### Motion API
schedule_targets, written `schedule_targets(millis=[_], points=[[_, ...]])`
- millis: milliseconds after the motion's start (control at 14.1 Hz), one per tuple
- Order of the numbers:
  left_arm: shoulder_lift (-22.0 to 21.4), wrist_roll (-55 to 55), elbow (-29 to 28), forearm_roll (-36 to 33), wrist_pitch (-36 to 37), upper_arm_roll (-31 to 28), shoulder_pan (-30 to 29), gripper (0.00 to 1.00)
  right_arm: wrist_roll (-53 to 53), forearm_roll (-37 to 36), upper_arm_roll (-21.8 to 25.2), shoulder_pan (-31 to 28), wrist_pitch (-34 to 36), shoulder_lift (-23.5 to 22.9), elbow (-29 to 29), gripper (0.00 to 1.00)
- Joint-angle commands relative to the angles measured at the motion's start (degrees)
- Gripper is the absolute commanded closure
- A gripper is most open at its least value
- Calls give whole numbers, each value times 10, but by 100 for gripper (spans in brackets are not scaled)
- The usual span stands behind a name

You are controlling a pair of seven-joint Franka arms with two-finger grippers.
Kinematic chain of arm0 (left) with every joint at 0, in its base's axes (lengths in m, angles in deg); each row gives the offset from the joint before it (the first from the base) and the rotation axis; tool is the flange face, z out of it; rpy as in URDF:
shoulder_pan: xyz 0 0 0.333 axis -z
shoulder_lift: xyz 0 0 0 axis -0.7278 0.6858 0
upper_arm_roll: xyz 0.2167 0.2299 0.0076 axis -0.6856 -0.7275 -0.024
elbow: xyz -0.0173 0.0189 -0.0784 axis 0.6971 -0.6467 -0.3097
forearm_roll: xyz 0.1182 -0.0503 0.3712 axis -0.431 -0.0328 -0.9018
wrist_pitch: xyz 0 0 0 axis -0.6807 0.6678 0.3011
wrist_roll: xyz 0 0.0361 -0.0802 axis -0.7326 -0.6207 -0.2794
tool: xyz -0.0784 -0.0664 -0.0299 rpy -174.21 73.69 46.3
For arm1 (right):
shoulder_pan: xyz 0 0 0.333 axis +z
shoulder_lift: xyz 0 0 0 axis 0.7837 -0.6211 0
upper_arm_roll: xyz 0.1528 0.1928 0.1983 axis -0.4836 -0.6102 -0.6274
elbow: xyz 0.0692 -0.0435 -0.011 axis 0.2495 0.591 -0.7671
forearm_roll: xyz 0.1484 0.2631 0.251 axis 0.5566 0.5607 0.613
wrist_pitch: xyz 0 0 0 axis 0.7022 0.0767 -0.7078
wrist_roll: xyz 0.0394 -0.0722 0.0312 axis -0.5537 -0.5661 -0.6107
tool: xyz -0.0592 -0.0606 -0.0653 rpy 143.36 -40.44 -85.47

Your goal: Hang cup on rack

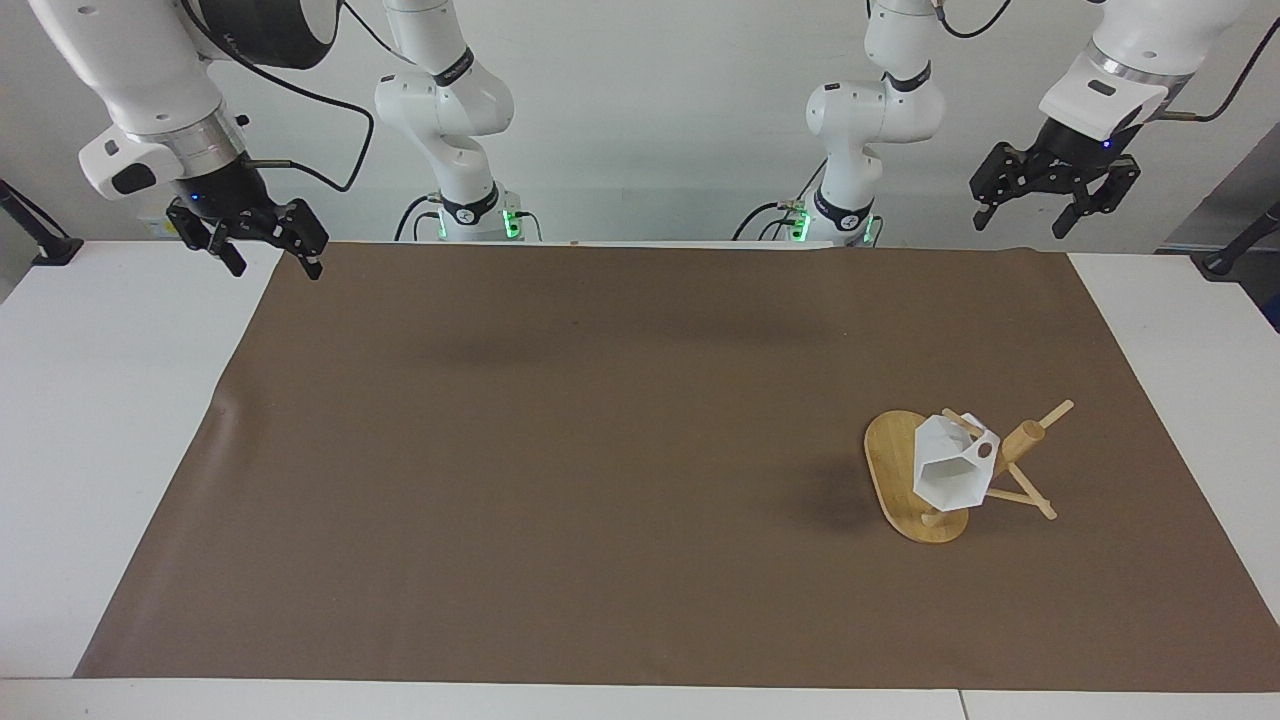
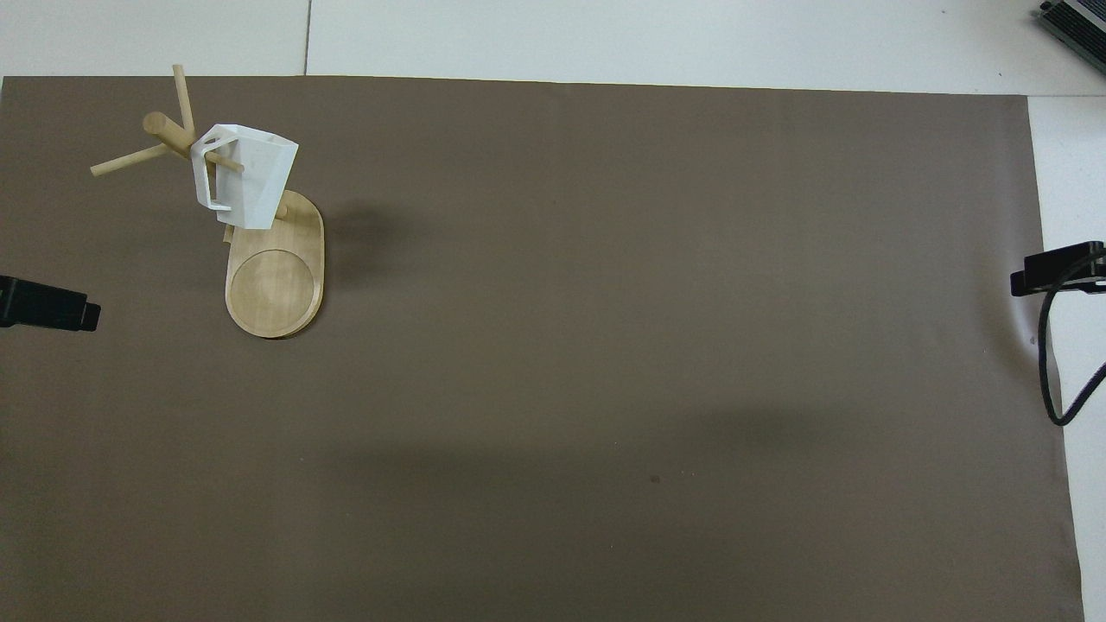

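Observation:
The white faceted cup (image 1: pixel 950 470) hangs by its handle on a peg of the bamboo rack (image 1: pixel 905 485), which stands on the brown mat toward the left arm's end of the table. The cup (image 2: pixel 246 177) and the rack (image 2: pixel 275 281) also show in the overhead view. My left gripper (image 1: pixel 1050 195) is open and empty, raised high above the table's edge at the left arm's end. My right gripper (image 1: pixel 265 245) is open and empty, raised over the mat's corner at the right arm's end. Only a fingertip (image 2: pixel 52 313) of the left gripper and a fingertip (image 2: pixel 1058 268) of the right gripper show in the overhead view.
A brown mat (image 1: pixel 640 460) covers most of the white table (image 1: pixel 90 420). A black cable (image 2: pixel 1050 363) hangs by the right gripper in the overhead view. Both arm bases (image 1: pixel 470 215) stand at the robots' edge of the table.

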Motion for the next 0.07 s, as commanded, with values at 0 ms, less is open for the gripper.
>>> schedule_targets(millis=[0], points=[[-20, -8, -30, -4, -12, -2, 8, 0, 6, -4, -3, -2, -5, 9, 8, 0]])
